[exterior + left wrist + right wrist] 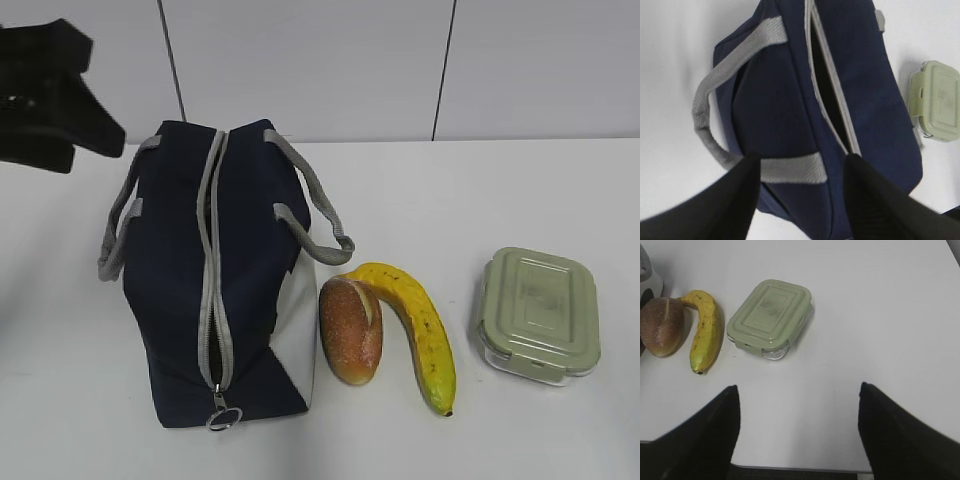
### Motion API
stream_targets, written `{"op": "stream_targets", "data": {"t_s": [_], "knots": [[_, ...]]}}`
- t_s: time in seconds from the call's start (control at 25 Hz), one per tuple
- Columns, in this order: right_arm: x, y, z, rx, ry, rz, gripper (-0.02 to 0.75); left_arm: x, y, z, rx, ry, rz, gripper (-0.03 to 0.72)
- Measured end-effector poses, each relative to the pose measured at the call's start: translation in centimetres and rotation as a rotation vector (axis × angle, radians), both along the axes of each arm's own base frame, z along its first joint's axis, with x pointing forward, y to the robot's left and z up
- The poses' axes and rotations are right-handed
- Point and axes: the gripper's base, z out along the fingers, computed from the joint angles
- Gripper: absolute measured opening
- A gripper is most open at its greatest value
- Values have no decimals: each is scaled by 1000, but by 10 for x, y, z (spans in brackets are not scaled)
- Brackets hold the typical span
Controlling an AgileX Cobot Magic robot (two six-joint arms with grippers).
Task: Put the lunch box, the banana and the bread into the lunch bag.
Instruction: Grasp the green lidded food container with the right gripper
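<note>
The lunch bag [805, 125] lies on the white counter [520, 190] directly below the spread, empty left claw [802, 200], its zipper slit running lengthwise away from the claw.

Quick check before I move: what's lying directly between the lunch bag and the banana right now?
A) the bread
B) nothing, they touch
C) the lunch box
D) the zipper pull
A: the bread lies between the lunch bag and the banana; the lunch box sits apart, beyond the banana.
</note>
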Motion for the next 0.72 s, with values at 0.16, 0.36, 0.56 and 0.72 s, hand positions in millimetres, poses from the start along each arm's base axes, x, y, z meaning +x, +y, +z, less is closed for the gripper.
{"op": "stream_targets", "data": {"t_s": [0.16, 0.36, 0.56, 0.72], "knots": [[0, 0, 0, 0, 0, 0, 545, 30, -14, -5, 6, 26, -17, 409], [0, 0, 0, 0, 0, 0, 545, 58, -22, -18, 21, 84, -28, 412], [0, 0, 0, 0, 0, 0, 545, 70, -27, -38, 41, 161, -36, 413], [0, 0, 0, 0, 0, 0, 545, 74, -28, -51, 56, 216, -44, 413]]}}
